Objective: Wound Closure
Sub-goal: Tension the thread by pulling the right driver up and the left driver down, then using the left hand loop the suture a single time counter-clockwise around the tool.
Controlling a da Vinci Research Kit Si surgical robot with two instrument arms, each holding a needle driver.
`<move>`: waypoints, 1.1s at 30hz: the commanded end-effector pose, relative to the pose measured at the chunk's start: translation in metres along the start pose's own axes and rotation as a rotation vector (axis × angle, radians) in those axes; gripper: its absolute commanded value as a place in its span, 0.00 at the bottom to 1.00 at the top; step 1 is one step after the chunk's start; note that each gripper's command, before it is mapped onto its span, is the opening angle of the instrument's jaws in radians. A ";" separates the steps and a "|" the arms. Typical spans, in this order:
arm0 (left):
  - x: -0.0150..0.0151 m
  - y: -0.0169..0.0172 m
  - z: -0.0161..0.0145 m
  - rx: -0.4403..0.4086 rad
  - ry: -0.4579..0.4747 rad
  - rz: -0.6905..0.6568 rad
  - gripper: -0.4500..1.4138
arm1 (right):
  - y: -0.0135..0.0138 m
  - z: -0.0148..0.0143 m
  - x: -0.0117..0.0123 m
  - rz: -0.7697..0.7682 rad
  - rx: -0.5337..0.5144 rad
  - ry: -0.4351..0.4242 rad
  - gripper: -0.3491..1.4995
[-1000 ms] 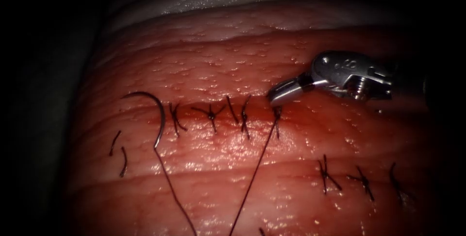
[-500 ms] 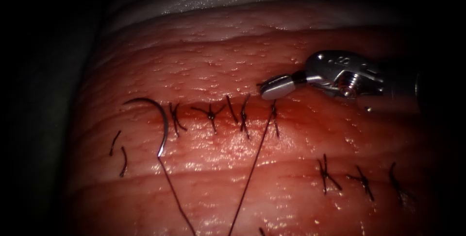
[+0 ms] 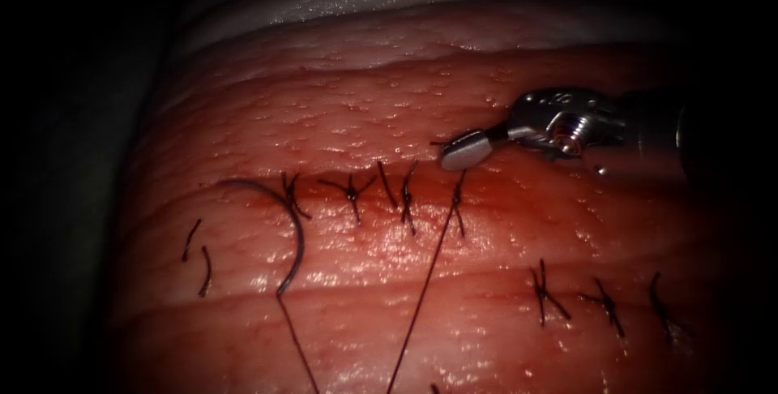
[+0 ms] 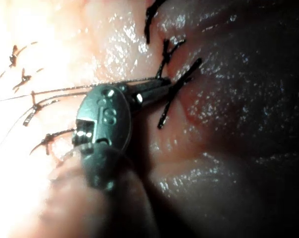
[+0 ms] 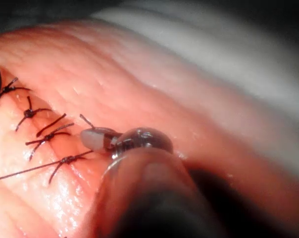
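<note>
Needle [image 3: 301, 236] lies loose on the tissue [image 3: 486, 337] at the left end of the upper row of stitches [image 3: 352, 191], held by neither tool and not driven in; its thread [image 3: 296, 337] trails downward from its lower end. The right gripper [image 3: 463, 151] hovers just above the row's rightmost stitch, jaws closed on a short thread end [image 3: 436, 144] that pokes out past their tip.
</note>
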 end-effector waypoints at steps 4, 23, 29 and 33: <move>-0.0001 0.0001 0.0007 -0.011 0.001 0.009 0.00 | 0.0009 0.0006 0.0001 0.005 -0.022 0.004 0.00; 0.0051 -0.0050 -0.0160 0.574 -0.188 0.071 0.00 | -0.0019 -0.0058 0.0026 -0.226 -0.078 0.422 0.93; 0.0053 -0.0063 -0.0215 0.749 -0.243 0.056 0.00 | -0.0035 -0.0078 0.0022 -0.293 -0.181 0.443 0.77; 0.0055 -0.0071 -0.0252 0.859 -0.248 0.053 0.00 | -0.0053 -0.0075 0.0015 -0.346 -0.220 0.375 0.15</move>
